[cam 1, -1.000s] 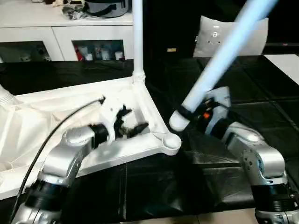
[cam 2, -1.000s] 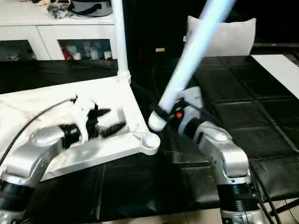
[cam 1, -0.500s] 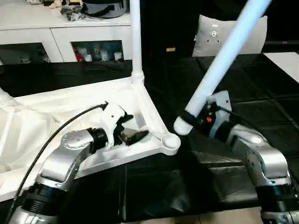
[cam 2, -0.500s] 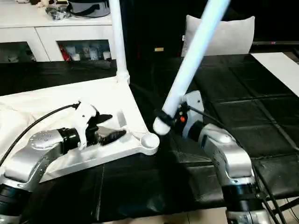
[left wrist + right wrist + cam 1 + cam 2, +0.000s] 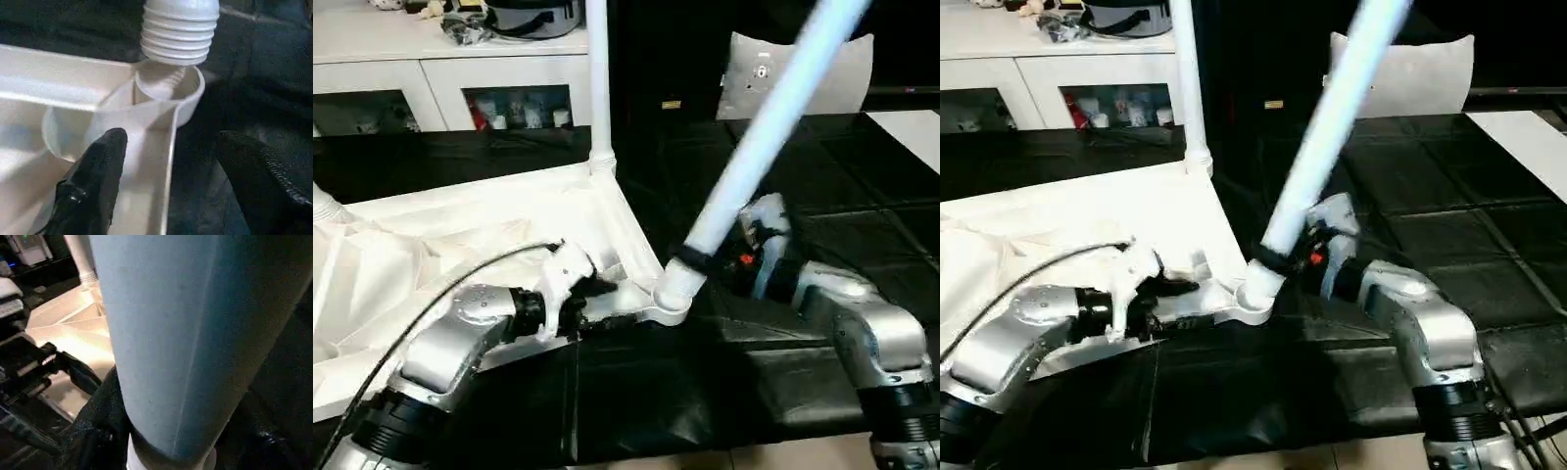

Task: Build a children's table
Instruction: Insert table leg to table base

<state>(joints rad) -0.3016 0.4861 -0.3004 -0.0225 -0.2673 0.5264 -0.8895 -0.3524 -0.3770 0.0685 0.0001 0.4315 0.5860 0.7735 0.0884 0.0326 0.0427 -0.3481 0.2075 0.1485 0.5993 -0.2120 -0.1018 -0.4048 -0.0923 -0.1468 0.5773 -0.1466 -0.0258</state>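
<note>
A white leg (image 5: 759, 147) was held tilted, its threaded end (image 5: 179, 30) poised just above the round socket (image 5: 168, 85) at the near right corner of the upturned tabletop (image 5: 460, 245) on the black surface (image 5: 862, 186). It was clasped by the right hand (image 5: 729, 257). The left hand (image 5: 171, 181) straddled the tabletop's edge, fingers spread. Uprighting the leg before screwing would likely prevent cross-threading. Another leg (image 5: 598, 78) stood fitted at the far corner.

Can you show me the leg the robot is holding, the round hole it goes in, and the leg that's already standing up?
held leg (image 5: 759, 137), left eye view, middle of the tilted shaft.
corner socket (image 5: 188, 95), left wrist view, its round rim.
standing leg (image 5: 598, 69), left eye view, its upright shaft.
</note>
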